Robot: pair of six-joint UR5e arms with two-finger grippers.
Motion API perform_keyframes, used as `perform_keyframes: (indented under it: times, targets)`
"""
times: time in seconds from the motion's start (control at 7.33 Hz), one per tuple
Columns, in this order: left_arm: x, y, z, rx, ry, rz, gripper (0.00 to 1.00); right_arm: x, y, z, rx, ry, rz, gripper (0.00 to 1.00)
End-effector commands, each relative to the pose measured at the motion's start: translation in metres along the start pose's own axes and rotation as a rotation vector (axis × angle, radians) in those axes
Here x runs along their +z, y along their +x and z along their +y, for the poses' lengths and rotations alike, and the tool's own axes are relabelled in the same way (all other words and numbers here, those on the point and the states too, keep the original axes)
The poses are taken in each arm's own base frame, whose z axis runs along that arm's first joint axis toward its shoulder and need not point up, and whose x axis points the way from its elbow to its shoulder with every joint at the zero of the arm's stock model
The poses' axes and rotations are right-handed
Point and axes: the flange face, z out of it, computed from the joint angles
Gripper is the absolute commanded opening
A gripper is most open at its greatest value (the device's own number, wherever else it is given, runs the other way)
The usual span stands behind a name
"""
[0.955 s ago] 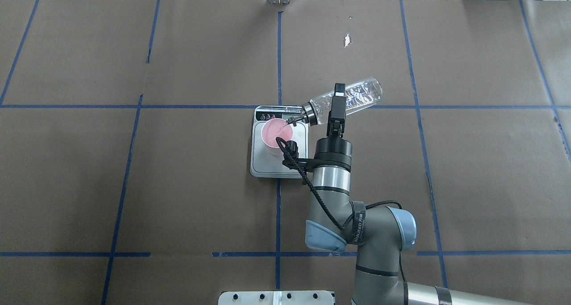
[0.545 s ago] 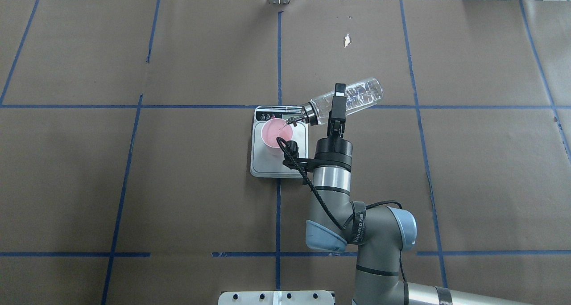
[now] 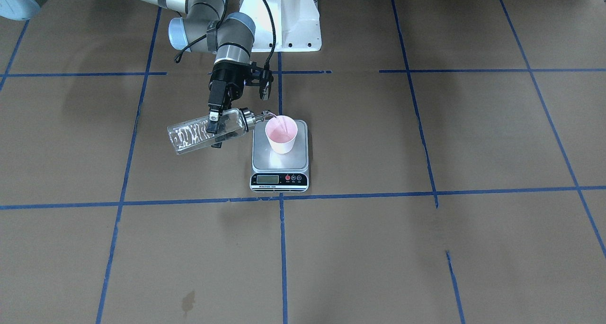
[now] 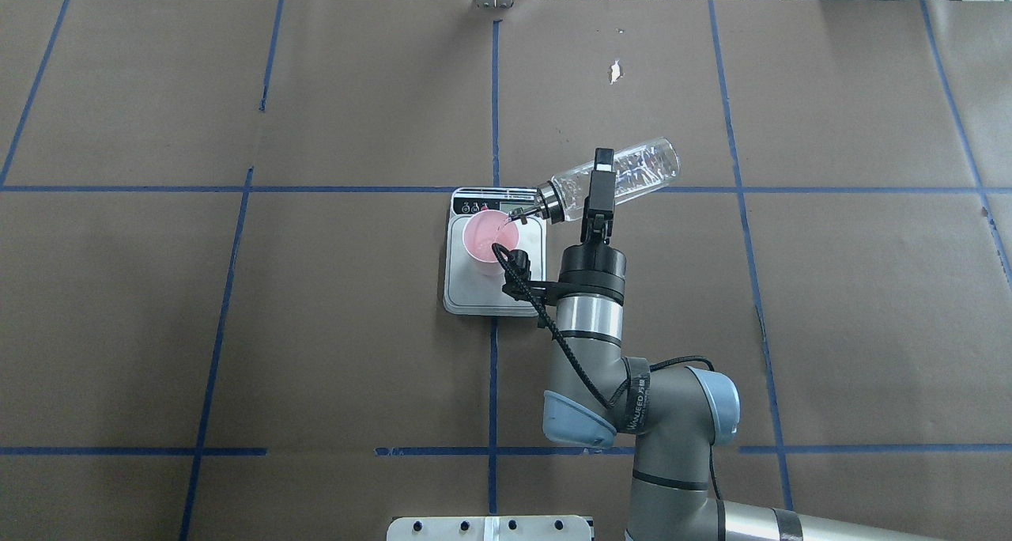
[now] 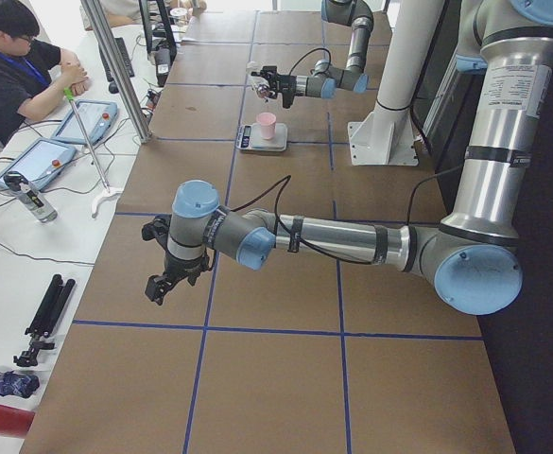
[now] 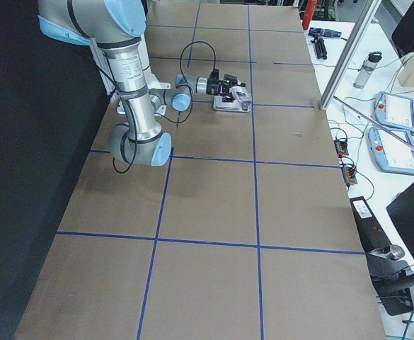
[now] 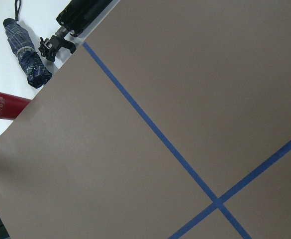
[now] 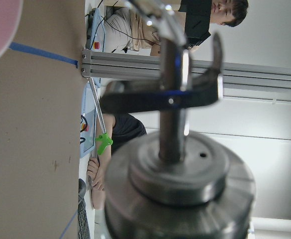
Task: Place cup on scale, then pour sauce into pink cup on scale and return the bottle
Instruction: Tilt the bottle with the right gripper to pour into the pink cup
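Observation:
The pink cup [image 4: 486, 236] stands upright on the silver-grey scale [image 4: 474, 292], at the platform's far side near the display strip [image 3: 279, 178]. My right gripper [image 4: 598, 179] is shut on the clear glass bottle [image 4: 640, 169] and holds it tilted, cap end down to the left. The silver pourer cap [image 4: 547, 201] hangs just over the cup's rim. A thin clear stream of sauce [image 3: 279, 121] runs into the cup [image 3: 281, 134]. The cap fills the right wrist view [image 8: 180, 189]. My left gripper [image 5: 158, 284] hangs far away over bare table; it is open.
The table is brown paper with blue tape lines and a small white tear [image 4: 614, 71]. The robot's white base [image 3: 281, 21] is on the near side of the scale. A folded umbrella [image 7: 28, 62] and a tripod [image 7: 75, 17] lie off the table's left end. Operators sit along the far side [image 5: 11, 66].

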Motion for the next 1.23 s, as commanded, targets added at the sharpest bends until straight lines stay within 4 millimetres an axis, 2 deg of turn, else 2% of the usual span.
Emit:
perform_keyframes:
  times: [0.0, 0.41, 1.09]
  targets:
    - [0.0, 0.0, -0.001, -0.001, 0.0, -0.001, 1.0, 0.0, -0.002, 0.001, 0.009, 0.0, -0.004, 0.0]
    - [-0.001, 0.0, -0.002, 0.0, 0.001, -0.001, 1.0, 0.001, 0.001, 0.001, 0.026, 0.001, -0.007, 0.0]
    - [-0.001, -0.001, -0.002, -0.002, 0.001, -0.001, 1.0, -0.001, 0.01, 0.001, 0.186, 0.034, -0.058, 0.0]
